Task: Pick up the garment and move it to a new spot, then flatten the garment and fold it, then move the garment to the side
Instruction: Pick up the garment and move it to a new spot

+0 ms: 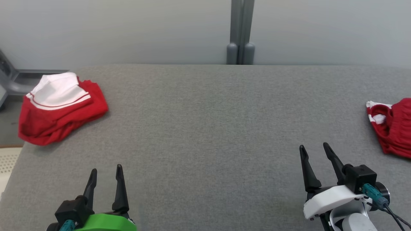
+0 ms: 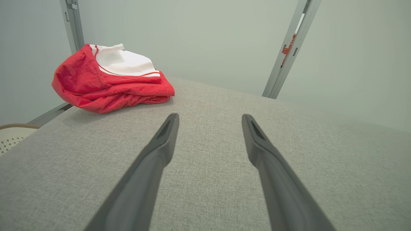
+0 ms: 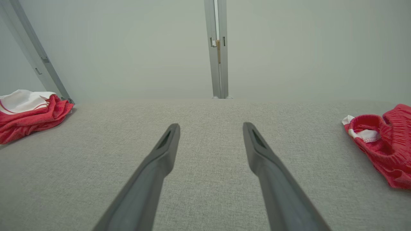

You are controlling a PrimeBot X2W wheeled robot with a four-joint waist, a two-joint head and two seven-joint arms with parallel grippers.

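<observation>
Head view: a big grey table (image 1: 205, 122) fills most of the frame. A red and white garment (image 1: 61, 109) lies in the upper left, close to the table's left edge. It looks folded, with a white part on top of the red. A second red garment (image 1: 393, 128) lies bunched up at the right edge, cut off by the frame. The left gripper (image 1: 106, 167) sits at the lower left with a green cover behind its fingers. The right gripper (image 1: 314, 145) sits at the lower right with a white cover. Both have their fingers apart and hold nothing. Each is well apart from the clothes. A grey post (image 1: 240, 32) stands at the top middle against a pale wall (image 1: 128, 29).

Left wrist view: the left gripper (image 2: 210, 115) has its two dark fingers spread wide over bare table (image 2: 321, 144). From this low spot the red and white garment (image 2: 109, 83) shows its side in the upper left: thick red layers with white on top. A pale holed thing (image 2: 13, 136) peeks in at the left edge.

Right wrist view: the right gripper (image 3: 211, 124) is spread wide too, over bare table (image 3: 205, 192). This view catches both clothes at once: the red and white garment (image 3: 29, 112) at the left edge and the second red garment (image 3: 385, 144) at the right edge, with a white band inside its opening.
</observation>
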